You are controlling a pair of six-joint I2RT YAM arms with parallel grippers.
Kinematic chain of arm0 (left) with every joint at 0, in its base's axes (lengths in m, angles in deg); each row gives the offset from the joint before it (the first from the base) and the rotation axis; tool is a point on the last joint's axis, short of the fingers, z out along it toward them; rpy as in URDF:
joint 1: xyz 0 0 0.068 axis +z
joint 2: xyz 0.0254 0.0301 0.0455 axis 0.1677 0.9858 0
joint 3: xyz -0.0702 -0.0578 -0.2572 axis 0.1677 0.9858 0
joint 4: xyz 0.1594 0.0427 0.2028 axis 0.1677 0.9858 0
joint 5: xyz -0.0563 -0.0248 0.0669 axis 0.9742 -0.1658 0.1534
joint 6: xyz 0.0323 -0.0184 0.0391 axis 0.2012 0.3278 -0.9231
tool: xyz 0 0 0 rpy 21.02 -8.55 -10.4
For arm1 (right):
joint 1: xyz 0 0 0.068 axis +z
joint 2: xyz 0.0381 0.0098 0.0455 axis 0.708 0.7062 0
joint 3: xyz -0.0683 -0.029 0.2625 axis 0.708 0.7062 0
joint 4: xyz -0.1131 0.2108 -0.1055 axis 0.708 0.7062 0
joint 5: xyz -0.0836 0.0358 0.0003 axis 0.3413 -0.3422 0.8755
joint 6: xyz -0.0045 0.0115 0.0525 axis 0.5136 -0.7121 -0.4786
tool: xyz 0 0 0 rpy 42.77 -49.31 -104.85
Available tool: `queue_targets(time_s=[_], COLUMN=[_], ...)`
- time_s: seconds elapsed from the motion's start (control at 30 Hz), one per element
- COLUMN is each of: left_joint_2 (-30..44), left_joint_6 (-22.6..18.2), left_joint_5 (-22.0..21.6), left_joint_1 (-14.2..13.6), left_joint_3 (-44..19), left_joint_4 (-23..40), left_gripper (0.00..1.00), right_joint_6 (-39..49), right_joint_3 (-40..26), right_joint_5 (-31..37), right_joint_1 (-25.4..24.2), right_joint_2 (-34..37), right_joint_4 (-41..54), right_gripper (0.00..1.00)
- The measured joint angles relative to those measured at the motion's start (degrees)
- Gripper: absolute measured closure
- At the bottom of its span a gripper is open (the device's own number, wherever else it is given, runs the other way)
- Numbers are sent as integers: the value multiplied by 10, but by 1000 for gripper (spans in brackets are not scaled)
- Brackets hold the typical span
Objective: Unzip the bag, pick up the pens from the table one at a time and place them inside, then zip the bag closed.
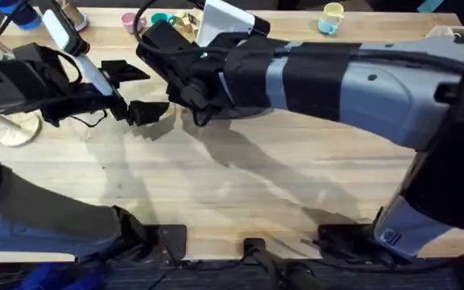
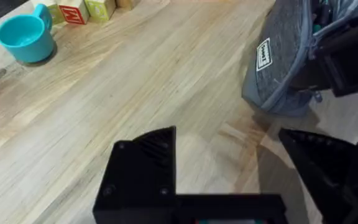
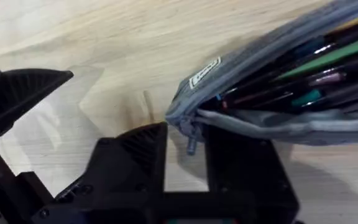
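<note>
Bag [image 3: 278, 81] lies unzipped, pens [image 3: 303, 68] lengthwise inside, far end cut off; right end effector [image 3: 185, 146] straddles its zipper end, left end effector [image 2: 229, 162] gapes empty.

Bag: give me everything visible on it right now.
The bag is a grey-blue fabric pouch with a small white sewn label on its side. Its top zipper is open along the visible length, with pens packed inside, dark ones plus green and teal. The zipper pull hangs at the near end, right by the right gripper. It rests on the table. The left gripper hovers open nearby, not touching.
</note>
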Motion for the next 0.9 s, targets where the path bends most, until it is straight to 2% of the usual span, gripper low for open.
queue_targets(time_s=[0.17, 0.37, 0.6, 0.9], left_joint_2=[0, 0, 0, 0], left_joint_6=[0, 0, 0, 0], left_joint_5=[0, 0, 0, 0], left_joint_1=[0, 0, 0, 0], left_joint_3=[0, 0, 0, 0], left_joint_4=[0, 0, 0, 0], left_gripper=[8, 8, 8, 8], right_joint_6=[0, -1, 7, 82], right_joint_3=[0, 0, 0, -6], right_joint_5=[2, 1, 1, -3], right_joint_1=[-2, -6, -6, -6], right_joint_2=[0, 0, 0, -10], right_joint_4=[0, 2, 3, 8], right_gripper=[813, 959, 970, 970])
